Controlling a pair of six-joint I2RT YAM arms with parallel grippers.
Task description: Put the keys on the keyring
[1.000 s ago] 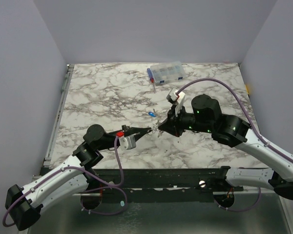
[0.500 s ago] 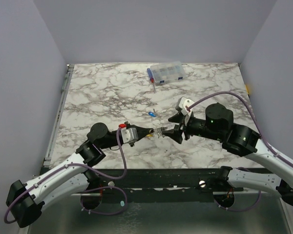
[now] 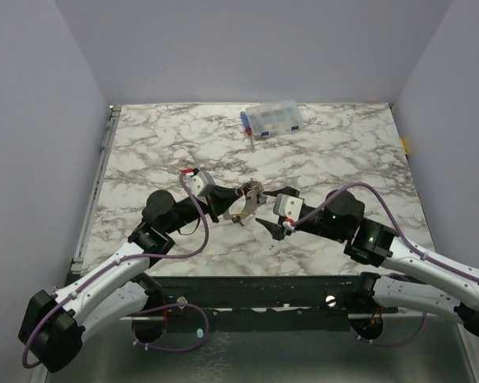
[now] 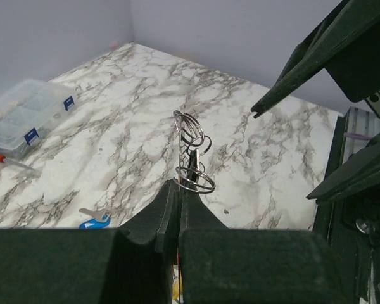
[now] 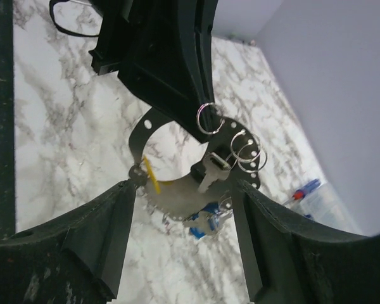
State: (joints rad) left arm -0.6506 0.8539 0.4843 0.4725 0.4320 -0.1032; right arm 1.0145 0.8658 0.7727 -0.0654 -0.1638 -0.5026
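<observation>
My left gripper [image 3: 228, 209] [image 4: 178, 184] is shut on the keyring [image 3: 247, 206], held above the table. In the left wrist view only its small wire rings [image 4: 191, 145] stick out past the closed jaws. The right wrist view shows the grey hoop [image 5: 171, 204] hanging under the left gripper, carrying a yellow key [image 5: 149, 176] and a silver key [image 5: 212, 172]. My right gripper [image 3: 265, 226] [image 5: 185, 187] stands open just short of the hoop, with nothing between its fingers. A blue key [image 4: 95, 221] [image 5: 206, 225] lies on the marble below.
A clear compartment box [image 3: 271, 119] [image 4: 24, 114] with blue parts stands at the back of the table, a small red-and-blue tool [image 3: 247, 130] beside it. The marble top ends at a dark rail [image 3: 263, 287] along the near edge.
My right gripper has opened and let go. My left gripper has swung the keyring slightly back.
</observation>
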